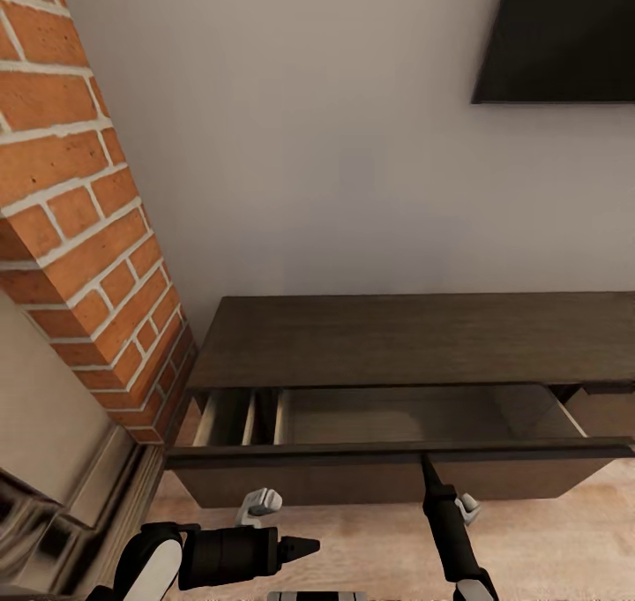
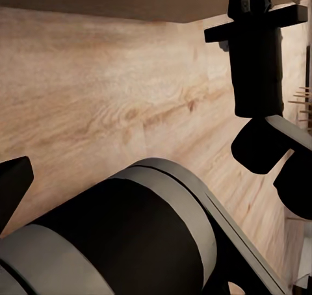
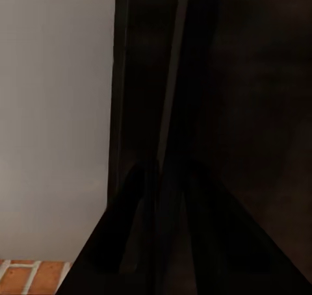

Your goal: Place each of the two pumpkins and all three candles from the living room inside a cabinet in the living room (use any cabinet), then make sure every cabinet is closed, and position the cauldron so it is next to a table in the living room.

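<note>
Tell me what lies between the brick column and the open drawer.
In the head view, only a small gap with a bit of floor lies between the brick column and the open drawer; no objects show inside it.

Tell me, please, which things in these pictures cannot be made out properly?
- Head view: the cabinet runs past the right edge; the open drawer looks bare, but its near strip hides behind its own front.
- Head view: the TV is cut off at the top corner.
- Right wrist view: the right end effector is black against dark wood, so its opening is unclear.
</note>
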{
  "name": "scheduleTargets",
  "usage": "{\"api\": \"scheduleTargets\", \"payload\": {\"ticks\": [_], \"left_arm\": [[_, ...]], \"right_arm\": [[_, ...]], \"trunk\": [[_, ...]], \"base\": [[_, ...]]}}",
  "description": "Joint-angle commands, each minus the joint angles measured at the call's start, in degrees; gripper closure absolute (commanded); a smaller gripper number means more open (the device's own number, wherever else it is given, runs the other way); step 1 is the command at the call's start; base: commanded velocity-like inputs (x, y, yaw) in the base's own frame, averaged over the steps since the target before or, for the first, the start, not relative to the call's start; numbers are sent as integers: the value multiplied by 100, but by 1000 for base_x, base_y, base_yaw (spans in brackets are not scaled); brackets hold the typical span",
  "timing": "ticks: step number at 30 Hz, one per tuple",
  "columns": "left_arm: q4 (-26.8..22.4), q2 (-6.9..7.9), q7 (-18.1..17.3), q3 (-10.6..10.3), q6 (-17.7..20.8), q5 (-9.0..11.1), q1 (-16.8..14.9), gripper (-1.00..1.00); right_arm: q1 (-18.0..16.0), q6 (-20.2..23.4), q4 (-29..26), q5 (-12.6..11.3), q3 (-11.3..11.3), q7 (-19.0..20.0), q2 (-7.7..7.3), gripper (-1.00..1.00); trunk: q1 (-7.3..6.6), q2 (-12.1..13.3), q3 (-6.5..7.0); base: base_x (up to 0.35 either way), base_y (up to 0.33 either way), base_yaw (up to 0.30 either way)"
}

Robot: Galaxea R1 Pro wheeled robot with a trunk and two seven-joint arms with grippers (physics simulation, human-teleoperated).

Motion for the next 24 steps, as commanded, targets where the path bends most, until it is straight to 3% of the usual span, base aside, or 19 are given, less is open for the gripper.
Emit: {"api": "scheduleTargets", "payload": {"ticks": [1,24], "left_arm": [[-3,3,-46,-2,7,-43,-4,-100],[1,-3,-46,-10,5,-46,-4,-100]], "right_arm": [[-3,6,-1,15,26,66,5,100],[-3,6,-1,20,26,66,5,100]], "trunk": [[-2,-2,-4],[-2,-2,-4]], "base": [[-39,0,0],[-127,0,0]]}}
